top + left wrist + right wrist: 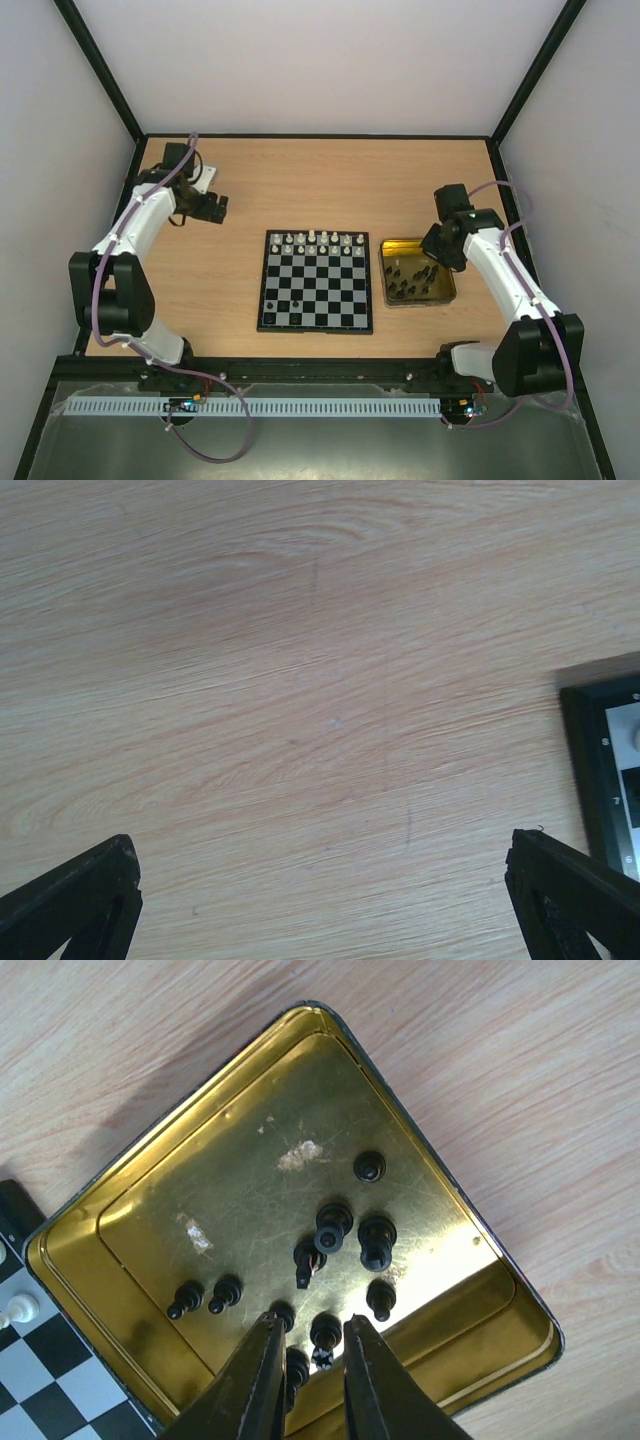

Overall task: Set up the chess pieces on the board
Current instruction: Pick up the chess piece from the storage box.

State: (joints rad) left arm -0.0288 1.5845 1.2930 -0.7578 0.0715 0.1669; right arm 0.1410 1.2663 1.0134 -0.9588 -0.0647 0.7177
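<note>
My right end effector [312, 1322] is above the gold tray [230, 1180]. Fingers [262, 1380] only narrowly apart, above one black chess piece [325, 1332] near the tray's near wall. Gap is small. Neither finger touches the piece, no clear clamp. Another black piece [296, 1365] sits just left of it, partly hidden under my left finger.

More black chess pieces [377, 1240] are scattered on the tray floor beyond the fingertips. A loose cluster in the middle, one alone further off [370, 1167], two lying together to the left [205, 1297]. Some upright, some tipped, types too small to name.

The tray sits on the worktop [200, 290] just right of the board [316, 290], a thin gap between them. A corner of the board shows in the right wrist view with a white piece [18, 1310] on it.

On the board, white chess pieces [318, 240] line the far edge, looks like two rows. What look like a few dark pieces are on the near left part. Board is mid-worktop, square to the edges.

My left end effector [320, 910] hangs over bare wood at the far left, fingers spread wide, nothing between them. The board's black rim [578, 770] only clips the right edge of its view.
</note>
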